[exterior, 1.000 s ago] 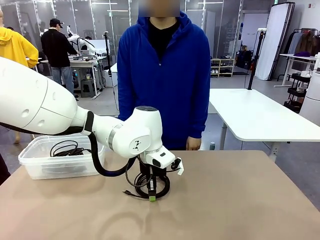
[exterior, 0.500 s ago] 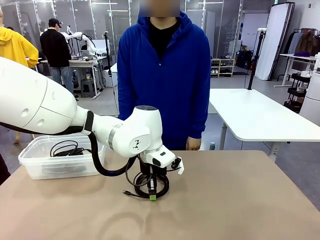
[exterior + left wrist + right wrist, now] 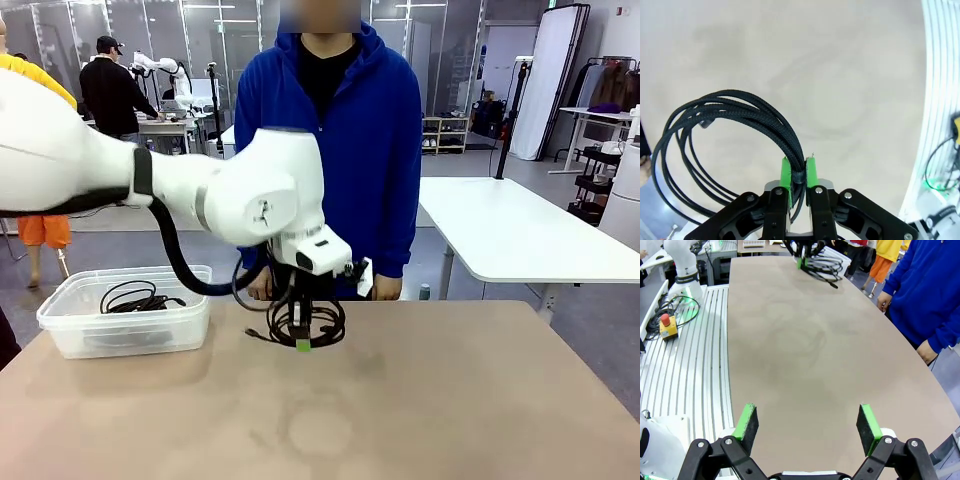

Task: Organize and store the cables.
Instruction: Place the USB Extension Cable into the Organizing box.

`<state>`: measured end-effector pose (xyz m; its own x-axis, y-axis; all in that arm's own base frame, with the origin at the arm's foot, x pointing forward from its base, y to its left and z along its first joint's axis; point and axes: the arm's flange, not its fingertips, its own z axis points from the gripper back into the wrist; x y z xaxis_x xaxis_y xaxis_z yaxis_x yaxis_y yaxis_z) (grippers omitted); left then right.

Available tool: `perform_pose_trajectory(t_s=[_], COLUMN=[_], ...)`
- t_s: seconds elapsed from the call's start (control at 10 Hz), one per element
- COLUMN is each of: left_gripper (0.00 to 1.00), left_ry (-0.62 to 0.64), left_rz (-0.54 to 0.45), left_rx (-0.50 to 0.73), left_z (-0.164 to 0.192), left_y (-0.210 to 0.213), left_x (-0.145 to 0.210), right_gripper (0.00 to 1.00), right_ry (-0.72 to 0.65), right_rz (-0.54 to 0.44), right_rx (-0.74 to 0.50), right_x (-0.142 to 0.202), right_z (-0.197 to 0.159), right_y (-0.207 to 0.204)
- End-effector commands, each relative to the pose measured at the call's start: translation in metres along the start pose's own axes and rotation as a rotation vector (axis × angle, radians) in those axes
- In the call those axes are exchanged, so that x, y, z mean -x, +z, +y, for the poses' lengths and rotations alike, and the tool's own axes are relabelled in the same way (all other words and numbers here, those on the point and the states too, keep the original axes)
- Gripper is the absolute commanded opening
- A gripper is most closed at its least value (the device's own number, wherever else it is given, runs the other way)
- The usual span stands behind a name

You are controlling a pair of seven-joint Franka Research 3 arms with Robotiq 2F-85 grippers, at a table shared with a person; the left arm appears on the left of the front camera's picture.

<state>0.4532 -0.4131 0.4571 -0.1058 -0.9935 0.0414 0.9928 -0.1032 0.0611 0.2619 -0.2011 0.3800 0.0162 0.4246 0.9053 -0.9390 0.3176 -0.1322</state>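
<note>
From the front, the left gripper (image 3: 303, 343) is hanging a light, limp coil of black braided cable (image 3: 310, 322) above the tan table (image 3: 480, 400), while the left wrist view is showing green pads (image 3: 785, 172) pinching its bundled strands, and the right gripper (image 3: 806, 427) is gaping wide, empty.

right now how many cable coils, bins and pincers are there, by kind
cable coils: 2, one held in the left pincer as coiled cable, one coil in the bin
clear plastic bin: 1
pincers: 2, with the right pincer
total: 5
</note>
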Motion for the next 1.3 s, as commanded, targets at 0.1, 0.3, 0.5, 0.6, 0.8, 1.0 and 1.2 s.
perform_pose_trajectory(t_s=[0.1, 0.3, 0.5, 0.6, 0.8, 1.0, 1.2], left_gripper=[0.09, 0.09, 0.09, 0.09, 0.14, 0.14, 0.14], left_ry=[-0.068, -0.032, -0.032, -0.032, -0.068, -0.061, -0.024], left_rz=[0.004, 0.01, 0.01, 0.01, -0.032, -0.136, -0.174], left_rx=[0.029, -0.001, -0.001, -0.001, -0.015, -0.141, -0.238], left_z=[-0.008, -0.008, -0.008, -0.008, -0.001, 0.019, 0.034], left_y=[0.005, 0.011, 0.011, 0.011, 0.014, 0.047, 0.067], left_x=[-0.008, -0.005, -0.005, -0.005, 0.002, 0.059, 0.143], right_gripper=[1.0, 1.0, 1.0, 1.0, 1.0, 1.0, 1.0], right_ry=[0.011, 0.011, 0.011, 0.011, 0.011, 0.011, 0.011], right_rz=[-0.015, -0.015, -0.015, -0.015, -0.015, -0.015, -0.015], right_rx=[0.01, 0.01, 0.01, 0.01, 0.01, 0.01, 0.01], right_x=[-0.001, -0.001, -0.001, -0.001, -0.001, -0.001, -0.001], right_z=[-0.001, -0.001, -0.001, -0.001, -0.001, -0.001, -0.001], right_y=[-0.001, -0.001, -0.001, -0.001, -0.001, -0.001, -0.001])
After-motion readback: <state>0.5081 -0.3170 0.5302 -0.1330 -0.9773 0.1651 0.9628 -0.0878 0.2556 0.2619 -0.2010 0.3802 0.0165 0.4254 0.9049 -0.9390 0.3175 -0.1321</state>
